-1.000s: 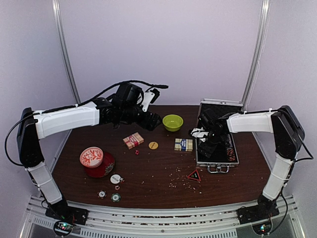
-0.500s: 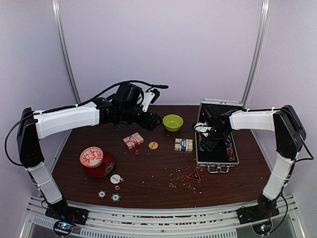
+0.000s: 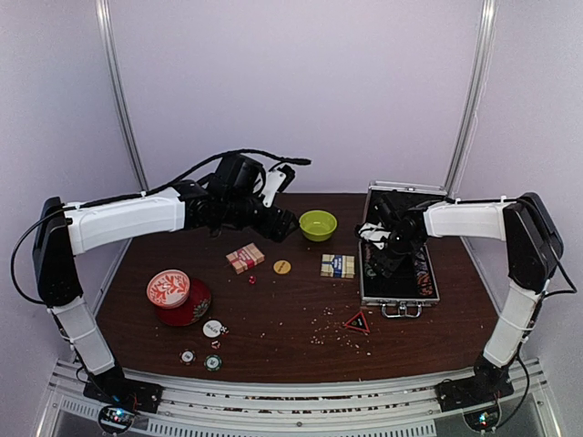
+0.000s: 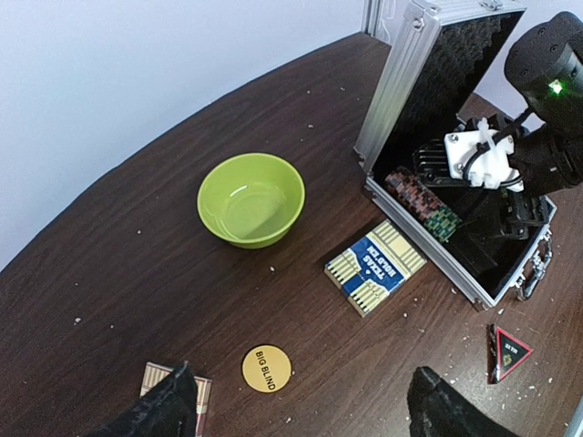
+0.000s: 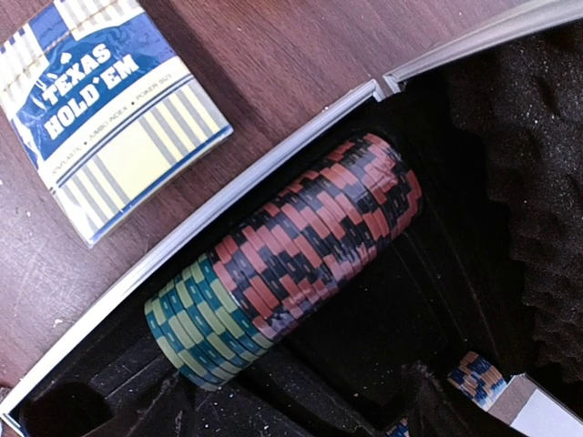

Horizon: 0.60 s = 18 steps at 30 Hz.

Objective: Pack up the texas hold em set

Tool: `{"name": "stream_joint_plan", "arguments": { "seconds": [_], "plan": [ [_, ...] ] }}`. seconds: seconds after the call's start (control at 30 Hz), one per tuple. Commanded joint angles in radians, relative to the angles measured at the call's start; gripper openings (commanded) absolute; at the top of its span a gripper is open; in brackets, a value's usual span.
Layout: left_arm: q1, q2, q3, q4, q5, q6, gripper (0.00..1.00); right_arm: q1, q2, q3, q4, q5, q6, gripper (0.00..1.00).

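Dark brown table (image 3: 273, 309) with crumbs on it carries the whole poker set, and most of it lies outside the case (image 4: 392, 86). The case stands open at the right, lid up, so pieces can be put in from above. One row of chips (image 5: 291, 255) sits in its slot by the left wall. The right gripper (image 3: 381, 262) hangs low over this row, jaws apart and empty, probably to grip the chips. The blue deck (image 5: 109, 109) lies just beside the case, an easy next piece, I think. The left gripper (image 4: 301, 410) hovers high, wide open and empty, above the red deck (image 3: 245, 258) and the yellow button (image 4: 267, 369). The green bowl (image 4: 250, 200) is not part of the set.
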Motion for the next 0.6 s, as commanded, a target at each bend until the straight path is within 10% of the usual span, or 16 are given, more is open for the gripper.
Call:
{"name": "stream_joint_plan", "arguments": {
  "seconds": [0.0, 0.57],
  "plan": [
    [0.001, 0.011, 0.010, 0.016, 0.015, -0.008, 0.81, -0.010, -0.031, 0.031, -0.017, -0.049, 0.017, 0.79],
    [0.001, 0.007, 0.024, 0.001, 0.008, -0.007, 0.81, 0.049, -0.121, 0.145, -0.208, -0.271, -0.145, 0.73]
  ]
}}
